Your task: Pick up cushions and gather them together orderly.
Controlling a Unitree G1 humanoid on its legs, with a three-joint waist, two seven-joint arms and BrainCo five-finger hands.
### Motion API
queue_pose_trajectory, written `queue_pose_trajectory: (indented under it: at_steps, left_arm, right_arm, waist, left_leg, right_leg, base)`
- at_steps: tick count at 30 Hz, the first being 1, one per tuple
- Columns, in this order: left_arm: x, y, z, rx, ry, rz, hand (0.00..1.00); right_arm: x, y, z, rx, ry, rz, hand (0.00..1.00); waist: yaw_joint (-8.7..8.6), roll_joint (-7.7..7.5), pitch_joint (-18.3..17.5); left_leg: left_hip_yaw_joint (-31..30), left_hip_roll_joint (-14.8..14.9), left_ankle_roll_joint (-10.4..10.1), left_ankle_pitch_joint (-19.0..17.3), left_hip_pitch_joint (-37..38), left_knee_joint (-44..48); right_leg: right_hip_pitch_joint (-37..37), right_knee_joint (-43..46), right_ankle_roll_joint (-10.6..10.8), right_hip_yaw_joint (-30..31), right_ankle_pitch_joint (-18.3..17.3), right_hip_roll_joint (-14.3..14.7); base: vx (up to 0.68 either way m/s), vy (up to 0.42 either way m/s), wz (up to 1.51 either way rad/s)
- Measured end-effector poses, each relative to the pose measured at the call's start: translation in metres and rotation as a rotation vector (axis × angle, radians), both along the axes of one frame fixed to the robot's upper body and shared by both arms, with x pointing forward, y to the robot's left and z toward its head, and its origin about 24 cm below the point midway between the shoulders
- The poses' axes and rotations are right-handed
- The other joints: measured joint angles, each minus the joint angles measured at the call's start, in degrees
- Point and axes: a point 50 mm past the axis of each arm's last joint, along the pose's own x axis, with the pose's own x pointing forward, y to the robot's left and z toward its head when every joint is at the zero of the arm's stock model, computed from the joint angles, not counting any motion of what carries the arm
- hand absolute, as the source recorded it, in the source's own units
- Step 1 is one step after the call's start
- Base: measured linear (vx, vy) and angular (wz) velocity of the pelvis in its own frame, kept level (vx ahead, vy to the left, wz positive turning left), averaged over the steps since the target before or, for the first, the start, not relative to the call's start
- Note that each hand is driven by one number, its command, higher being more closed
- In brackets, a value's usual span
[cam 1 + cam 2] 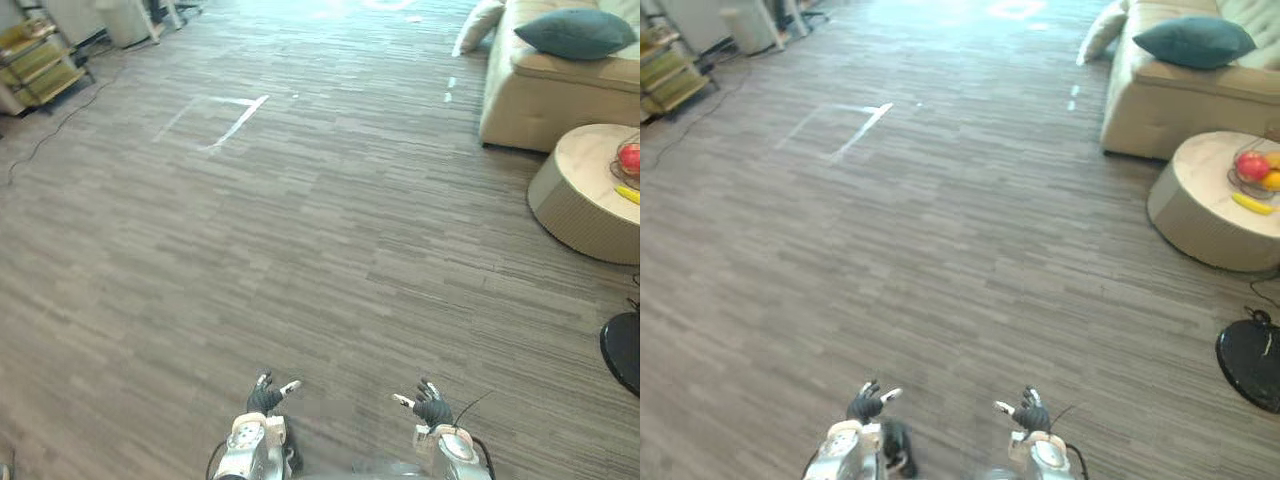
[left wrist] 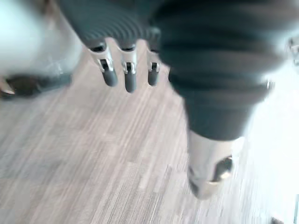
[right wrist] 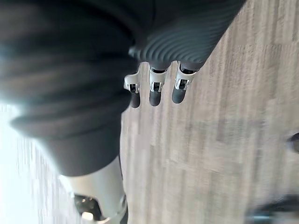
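Left eye view, floor: open wood stretch from the shelf rightward.
Left robot hand: released, low at the near edge.
Right robot hand: released, beside it.
Pale cushion: leaning against the sofa end.
Teal cushion: on the sofa seat.
Round table: before the sofa, far right.

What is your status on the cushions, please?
Left hand and right hand open, empty. Teal cushion on sofa, cream cushion by its far end, both ahead right. Round table stands before the sofa.
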Motion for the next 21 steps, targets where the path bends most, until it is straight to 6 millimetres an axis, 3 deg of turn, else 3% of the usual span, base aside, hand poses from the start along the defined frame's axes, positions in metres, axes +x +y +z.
queue_pose_trajectory:
  at_steps: [1, 2, 3, 4, 5, 6, 7, 8, 9, 10, 11, 12, 13, 14, 15, 16, 17, 20, 21]
  left_arm:
    - [-0.003, 0.001, -0.001, 0.000, 0.006, 0.010, 0.00]
    - [-0.003, 0.002, -0.001, -0.001, 0.003, 0.015, 0.00]
    - [-0.007, 0.012, -0.003, 0.011, 0.014, 0.044, 0.00]
    - [-0.008, 0.015, -0.003, 0.017, 0.018, 0.054, 0.00]
    - [-0.010, 0.021, -0.003, 0.030, 0.024, 0.057, 0.00]
    - [-0.011, 0.021, -0.005, 0.030, 0.033, 0.056, 0.00]
    - [-0.008, 0.020, -0.006, 0.031, 0.047, 0.046, 0.00]
    - [-0.011, 0.019, -0.009, 0.028, 0.072, 0.043, 0.00]
    - [-0.015, 0.014, -0.012, 0.015, 0.098, 0.038, 0.00]
    - [-0.016, 0.011, -0.013, 0.011, 0.105, 0.034, 0.00]
    - [-0.018, 0.003, -0.015, 0.004, 0.122, -0.003, 0.00]
    - [-0.017, 0.001, -0.015, 0.006, 0.122, -0.016, 0.00]
    - [-0.015, 0.002, -0.015, 0.008, 0.122, -0.019, 0.00]
    - [-0.014, 0.001, -0.014, 0.008, 0.121, -0.022, 0.00]
    - [-0.014, -0.001, -0.014, 0.006, 0.120, -0.033, 0.00]
    - [-0.014, -0.002, -0.015, 0.003, 0.124, -0.037, 0.00]
    - [-0.019, -0.008, -0.018, -0.013, 0.145, -0.040, 0.00]
    - [-0.015, -0.012, -0.016, -0.016, 0.134, -0.055, 0.00]
    - [-0.014, -0.011, -0.016, -0.010, 0.130, -0.060, 0.00]
  right_arm:
    - [-0.007, 0.001, -0.004, 0.005, 0.027, -0.003, 0.00]
    - [-0.012, 0.002, -0.006, 0.010, 0.041, -0.004, 0.00]
    - [-0.020, 0.011, -0.009, 0.033, 0.060, -0.003, 0.00]
    - [-0.025, 0.015, -0.011, 0.044, 0.071, -0.009, 0.00]
    - [-0.037, 0.016, -0.015, 0.051, 0.104, -0.018, 0.00]
    - [-0.041, 0.017, -0.017, 0.049, 0.117, -0.014, 0.00]
    - [-0.040, 0.019, -0.017, 0.052, 0.118, -0.005, 0.00]
    - [-0.038, 0.019, -0.016, 0.051, 0.111, 0.010, 0.00]
    - [-0.026, 0.017, -0.012, 0.039, 0.076, 0.028, 0.00]
    - [-0.024, 0.014, -0.010, 0.029, 0.064, 0.040, 0.00]
    - [-0.020, 0.003, -0.007, -0.008, 0.036, 0.053, 0.00]
    - [-0.015, 0.000, -0.005, -0.017, 0.019, 0.055, 0.00]
    - [-0.012, -0.001, -0.004, -0.018, 0.012, 0.053, 0.00]
    - [-0.012, -0.001, -0.004, -0.017, 0.011, 0.053, 0.00]
    - [-0.011, -0.001, -0.003, -0.016, 0.006, 0.053, 0.00]
    - [-0.011, -0.001, -0.003, -0.013, 0.007, 0.047, 0.00]
    - [-0.006, -0.006, -0.002, -0.023, -0.002, 0.046, 0.00]
    - [-0.003, -0.007, -0.001, -0.016, -0.002, 0.030, 0.00]
    - [-0.007, -0.008, -0.002, -0.009, 0.013, 0.015, 0.00]
  waist:
    - [0.35, 0.88, -0.67]
    - [1.13, 0.53, -1.29]
    - [1.21, -2.62, -3.07]
    - [0.79, -4.18, -3.39]
    - [0.69, -7.08, -3.96]
    - [0.34, -8.02, -3.89]
    - [-0.89, -7.72, -3.32]
    - [-1.21, -7.69, -3.21]
    - [-1.62, -5.85, -2.12]
    - [-1.86, -5.00, -1.87]
    - [-2.91, -2.29, -2.00]
    - [-2.98, -1.14, -1.67]
    - [-3.62, -1.53, -1.80]
    - [-3.88, -1.85, -1.87]
    - [-4.60, -2.57, -1.95]
    - [-5.46, -3.53, -2.02]
    - [-5.31, -1.01, -1.93]
    - [-5.73, -0.39, -2.18]
    - [-6.64, -0.26, -2.10]
  left_leg:
    - [-0.29, -0.10, 2.65, 1.27, -0.31, -2.07]
    - [-0.45, 0.04, 5.78, 5.42, 0.22, 0.00]
    - [2.17, -1.36, 7.86, 6.50, 0.89, 3.34]
    - [3.46, -2.25, 8.70, 5.35, 1.72, 4.16]
    - [5.42, -4.52, 8.22, 1.26, 4.83, 5.12]
    - [5.39, -6.01, 8.10, -1.04, 6.99, 4.88]
    - [4.75, -7.07, 8.25, -3.47, 10.57, 3.51]
    - [4.78, -7.22, 8.10, -5.05, 13.65, 2.32]
    - [5.58, -6.47, 7.78, -7.02, 19.66, -0.32]
    - [5.57, -6.02, 7.51, -7.41, 21.43, -1.13]
    - [5.57, -4.29, 7.51, -9.31, 26.40, -3.78]
    - [5.77, -3.59, 7.45, -9.25, 29.78, -5.37]
    - [6.11, -3.07, 7.41, -9.22, 32.76, -6.11]
    - [5.96, -2.95, 7.41, -9.22, 33.83, -6.31]
    - [5.19, -2.88, 7.33, -9.28, 36.93, -7.09]
    - [3.95, -3.28, 6.10, -10.09, 40.26, -7.75]
    - [3.78, -1.10, 5.31, -10.22, 41.80, -7.78]
    - [2.25, -0.85, 4.67, -1.29, 40.80, -4.45]
    - [0.74, 1.00, 3.55, 4.39, 39.48, 2.77]
  right_leg:
    - [2.06, 0.58, 1.24, 2.78, -0.94, 0.17]
    - [2.76, 2.00, 1.24, 4.52, -2.14, -0.68]
    - [1.77, 7.31, 3.68, 5.61, -3.68, -3.38]
    - [0.92, 10.47, 3.83, 5.66, -3.69, -4.68]
    - [-3.70, 23.22, 7.74, 4.36, -0.69, -6.72]
    - [-7.27, 32.51, 11.94, 2.78, 5.49, -7.17]
    - [-13.07, 43.87, 16.00, 0.38, 15.41, -8.03]
    - [-17.28, 50.77, 13.31, -1.42, 12.43, -8.07]
    - [-22.89, 56.50, 10.13, -4.46, 6.69, -7.64]
    - [-24.59, 56.88, 9.59, -5.81, 5.38, -7.46]
    - [-30.98, 55.87, 8.42, -10.86, 2.16, -6.83]
    - [-35.14, 52.85, 6.53, -13.19, 0.03, -6.53]
    - [-39.26, 46.48, 6.22, -15.09, -0.87, -6.62]
    - [-40.70, 42.41, 6.27, -15.51, -0.66, -6.56]
    - [-41.95, 31.34, 6.19, -15.23, 2.44, -6.59]
    - [-41.95, 23.29, 4.21, -14.19, 12.56, -6.94]
    - [-40.90, 25.18, 1.52, -15.87, 10.40, -5.63]
    - [-40.27, 29.81, -1.63, -16.29, 6.72, -6.69]
    - [-35.07, 27.69, -1.67, -17.54, 5.45, -6.95]
  base:
    - [0.72, 0.296, -1.73]
    - [0.98, 0.381, -1.67]
    - [0.69, 0.263, -1.14]
    - [0.84, 0.292, -0.97]
    - [0.63, 0.242, -0.43]
    - [0.93, 0.354, -0.25]
    - [0.86, 0.313, 0.00]
    - [0.81, 0.240, -0.22]
    - [0.63, 0.163, -0.34]
    - [0.62, 0.156, -0.31]
    - [0.64, 0.135, -0.07]
    - [0.80, 0.101, 0.07]
    - [0.68, 0.022, 0.16]
    - [0.68, -0.083, 0.43]
    - [0.72, -0.180, 0.64]
    - [0.91, -0.226, 0.54]
    - [0.90, -0.243, 0.23]
    - [0.62, -0.197, 0.24]
    - [0.68, -0.241, 0.62]
